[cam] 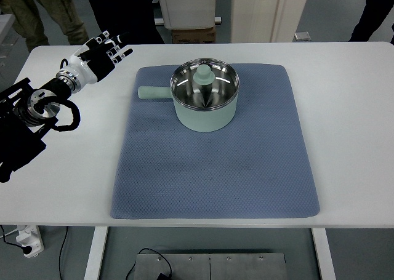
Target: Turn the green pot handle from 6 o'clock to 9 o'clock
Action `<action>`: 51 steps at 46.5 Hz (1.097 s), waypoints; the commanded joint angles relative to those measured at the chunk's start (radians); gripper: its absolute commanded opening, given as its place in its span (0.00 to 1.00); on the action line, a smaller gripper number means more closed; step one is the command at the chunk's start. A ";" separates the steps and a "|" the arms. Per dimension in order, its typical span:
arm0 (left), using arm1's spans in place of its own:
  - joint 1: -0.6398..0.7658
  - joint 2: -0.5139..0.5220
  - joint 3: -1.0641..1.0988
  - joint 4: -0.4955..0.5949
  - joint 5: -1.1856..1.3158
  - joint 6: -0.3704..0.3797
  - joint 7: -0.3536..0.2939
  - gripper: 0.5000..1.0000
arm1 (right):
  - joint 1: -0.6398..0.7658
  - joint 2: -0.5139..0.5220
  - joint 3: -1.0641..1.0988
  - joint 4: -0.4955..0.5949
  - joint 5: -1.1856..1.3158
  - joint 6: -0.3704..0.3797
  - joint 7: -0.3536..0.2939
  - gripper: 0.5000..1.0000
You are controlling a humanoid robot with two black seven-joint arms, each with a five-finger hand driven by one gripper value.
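A pale green pot (205, 104) with a shiny steel lid and a green knob (204, 75) stands on the upper middle of a blue mat (215, 163). Its handle (153, 93) sticks out to the picture's left, at about 9 o'clock. My left hand (103, 53) is raised over the white table (68, 169) at the upper left, well apart from the handle, with its fingers spread and nothing in them. My right arm does not show.
Several people's legs stand beyond the table's far edge. A white bin (186, 6) and a white crate (268, 12) sit behind the table. A power strip (29, 242) lies on the floor at the lower left.
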 commanded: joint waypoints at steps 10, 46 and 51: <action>0.023 -0.004 -0.004 0.021 0.000 0.001 -0.002 1.00 | -0.001 0.000 0.000 0.000 0.000 0.000 0.000 1.00; 0.033 -0.067 -0.002 0.097 0.026 0.025 -0.072 1.00 | 0.002 0.000 -0.002 0.000 -0.002 0.000 0.000 1.00; 0.033 -0.081 -0.002 0.097 0.041 0.044 -0.106 1.00 | 0.001 0.000 0.000 0.000 0.000 0.000 0.000 1.00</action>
